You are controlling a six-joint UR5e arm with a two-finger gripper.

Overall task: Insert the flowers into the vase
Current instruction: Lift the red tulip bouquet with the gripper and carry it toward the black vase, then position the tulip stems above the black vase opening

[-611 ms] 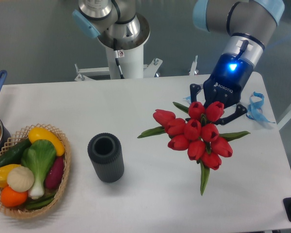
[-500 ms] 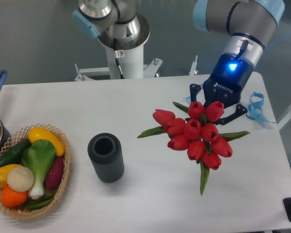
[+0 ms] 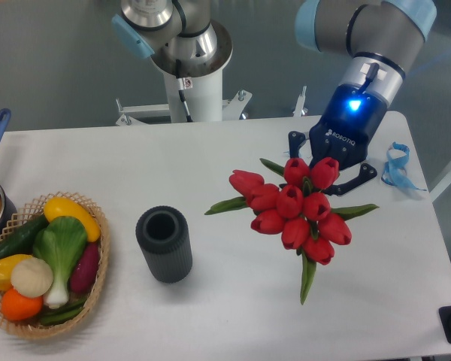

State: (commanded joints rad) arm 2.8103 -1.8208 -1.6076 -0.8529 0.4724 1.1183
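Your gripper [image 3: 325, 167] grips one bunch of about ten flowers [image 3: 297, 210]; one vase [image 3: 164, 244] stands well apart, leftward.

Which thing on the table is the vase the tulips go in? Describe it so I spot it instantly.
Start at the wicker basket of toy vegetables on the white table's left edge. Just right of it stands the vase, upright and apart from everything. It is the only dark grey ribbed cylinder, with an open round mouth.
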